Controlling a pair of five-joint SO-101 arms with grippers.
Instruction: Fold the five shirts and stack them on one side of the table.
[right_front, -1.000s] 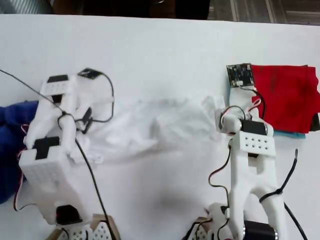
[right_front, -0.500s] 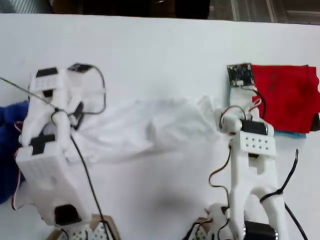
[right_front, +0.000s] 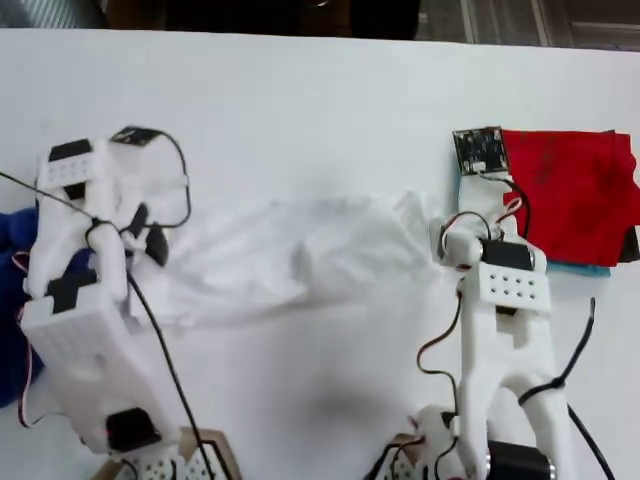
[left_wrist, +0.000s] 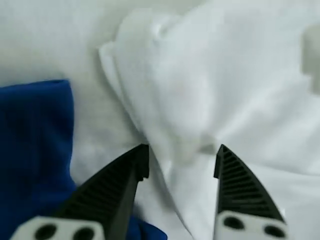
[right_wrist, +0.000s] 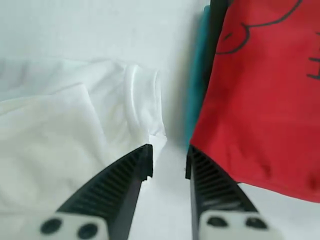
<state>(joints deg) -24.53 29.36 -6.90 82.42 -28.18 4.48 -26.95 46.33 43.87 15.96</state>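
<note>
A white shirt (right_front: 300, 255) lies crumpled and stretched sideways across the middle of the table. My left gripper (left_wrist: 182, 160) is open over a bunch of its fabric (left_wrist: 225, 90) at the shirt's left end. A blue shirt (left_wrist: 35, 140) lies just beside that gripper, at the table's left edge (right_front: 12, 250). My right gripper (right_wrist: 170, 155) is open a little over bare table, between the white shirt's corner (right_wrist: 145, 100) and a folded red shirt (right_wrist: 260, 100). The red shirt (right_front: 570, 195) tops a stack at the right.
Under the red shirt a teal layer (right_wrist: 196, 90) and a black one (right_wrist: 216, 30) show at the stack's edge. The left arm (right_front: 80, 300) and right arm (right_front: 505, 290) take up the near side. The far half of the white table (right_front: 320, 100) is bare.
My left arm has moved left toward the blue shirt, pulling the white shirt's left end with it. The shirt's right end slid away from the right gripper, which stayed still.
</note>
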